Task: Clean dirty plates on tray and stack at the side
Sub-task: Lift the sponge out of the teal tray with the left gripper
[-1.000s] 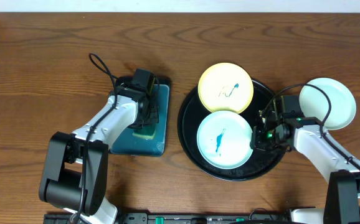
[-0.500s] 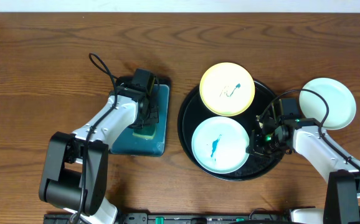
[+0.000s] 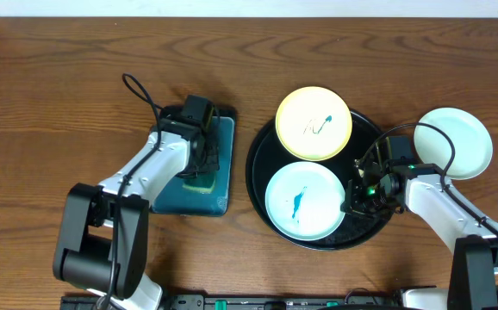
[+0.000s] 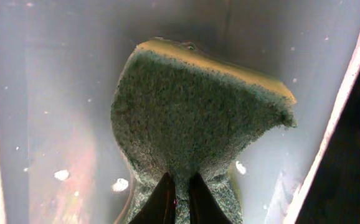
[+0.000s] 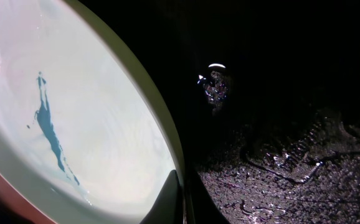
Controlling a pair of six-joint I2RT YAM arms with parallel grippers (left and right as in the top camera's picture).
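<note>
While L jaws tight on sponge, R jaws tight on mint plate rim.

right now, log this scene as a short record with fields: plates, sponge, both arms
base: large round glossy black tray on brown wood-grain tabletop
far slot: pale yellow round plate, teal scribble
near slot: mint-white round plate with teal streak
off tray: plain mint-white round plate, on the tabletop right of it
left fingers: shut on yellow-green sponge, inside rectangular teal tray
right fingers: shut on the streaked plate's right rim
</note>
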